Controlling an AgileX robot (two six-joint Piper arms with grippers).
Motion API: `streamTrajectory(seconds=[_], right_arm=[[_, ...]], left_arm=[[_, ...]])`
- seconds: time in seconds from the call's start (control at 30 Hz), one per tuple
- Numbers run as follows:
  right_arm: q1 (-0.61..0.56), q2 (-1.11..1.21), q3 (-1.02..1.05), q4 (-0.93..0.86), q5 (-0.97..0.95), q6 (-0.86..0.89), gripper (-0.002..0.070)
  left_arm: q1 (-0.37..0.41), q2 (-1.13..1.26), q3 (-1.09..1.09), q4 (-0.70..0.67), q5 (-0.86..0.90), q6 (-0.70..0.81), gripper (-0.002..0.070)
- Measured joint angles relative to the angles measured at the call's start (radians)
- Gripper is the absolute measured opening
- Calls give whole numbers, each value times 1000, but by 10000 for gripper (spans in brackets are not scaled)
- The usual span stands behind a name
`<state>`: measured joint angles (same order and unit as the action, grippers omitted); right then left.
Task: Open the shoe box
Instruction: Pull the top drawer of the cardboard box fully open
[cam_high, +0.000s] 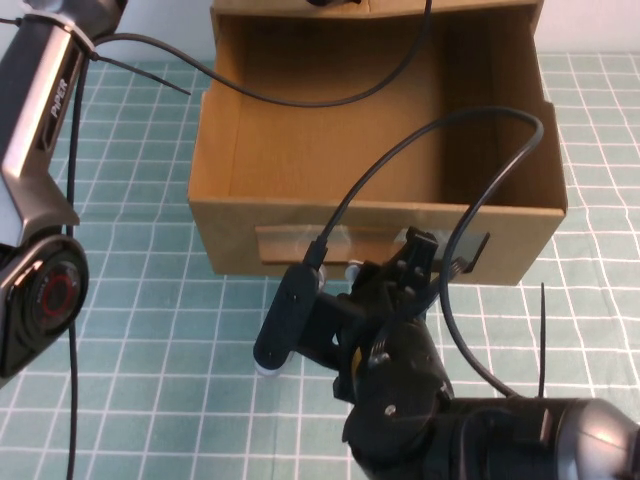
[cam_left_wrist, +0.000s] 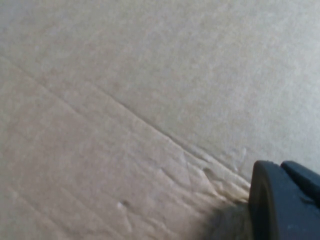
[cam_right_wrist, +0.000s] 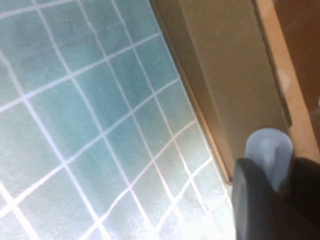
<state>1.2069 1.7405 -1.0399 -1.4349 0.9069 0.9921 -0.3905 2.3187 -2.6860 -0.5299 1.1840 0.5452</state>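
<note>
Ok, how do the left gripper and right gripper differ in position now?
The right gripper sits low at the near front wall of the shoe box, over the green mat; the left gripper is close against bare cardboard. The right gripper is plain in the high view; the left gripper only in its wrist view. Both are near cardboard.

This is looking like a robotics lab bench, not a home. A teal grid-lined surface (cam_high: 130, 300) is spreading out on every side of the open cardboard shoe box (cam_high: 240, 230). A black right arm (cam_high: 440, 410) is working just in front of the box, a silver left arm (cam_high: 40, 130) lettered PIPER is standing to its left, and loose black cables (cam_high: 400, 145) are looping over it.
</note>
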Motion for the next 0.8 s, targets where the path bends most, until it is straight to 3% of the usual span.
streamTrajectory(seconds=[0.3,0.57,0.8], right_arm=[[3,-7,2,21,11,6,120],[3,-113,-7,258,-48,-127,372],[3,-292,-7,333,-113,-158,410]], left_arm=[[0,-2,0,0,0,0,-6],[0,-35,-3,30,12,-25,-6],[0,-112,-40,54,80,-182,-5]])
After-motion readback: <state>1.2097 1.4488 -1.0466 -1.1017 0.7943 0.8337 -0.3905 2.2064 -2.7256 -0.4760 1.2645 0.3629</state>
